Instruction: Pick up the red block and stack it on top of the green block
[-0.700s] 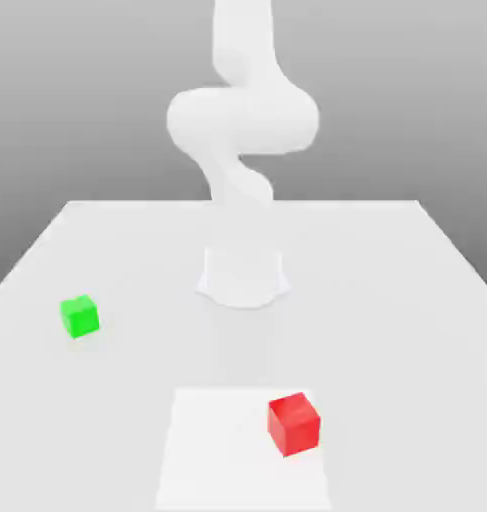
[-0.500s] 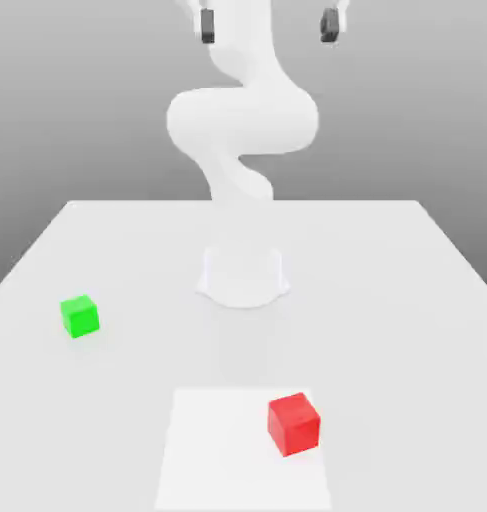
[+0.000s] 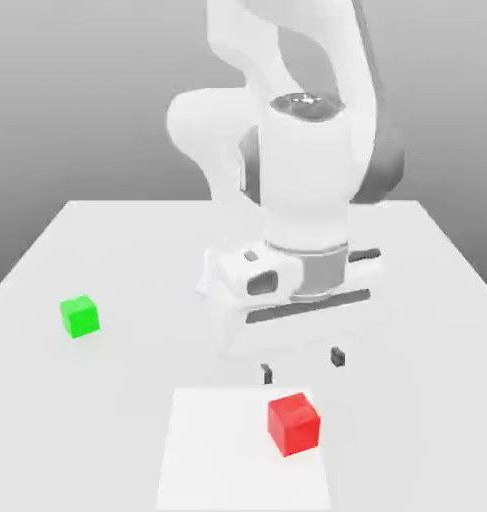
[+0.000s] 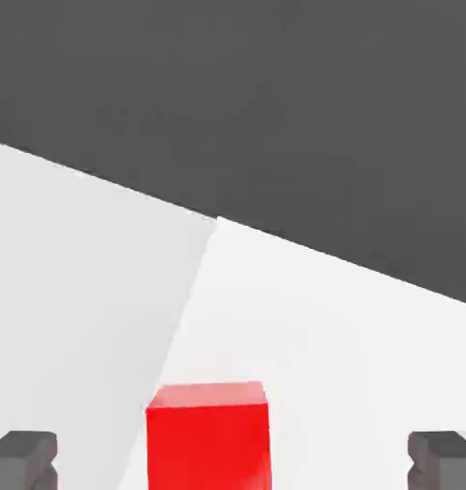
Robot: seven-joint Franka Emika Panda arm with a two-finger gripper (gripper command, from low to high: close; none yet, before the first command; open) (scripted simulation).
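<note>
Grey backdrop, pale table [image 3: 107, 250], brighter square patch [image 3: 202, 450] near the front edge. Red block [image 3: 293, 424] resting on that patch toward the exterior view's right; green block [image 3: 80, 316] well apart, off to the exterior view's left. Gripper [image 3: 302, 366] hovering just above the red block, spread wide, holding nothing — fingertips [image 4: 24, 459] flanking it in the hand view. Best lowered straight, centred over the cube, jaws square to opposite faces — closing only once well down its sides.

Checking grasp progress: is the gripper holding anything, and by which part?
Nothing is held. The open gripper hovers above the red block, not touching it.
</note>
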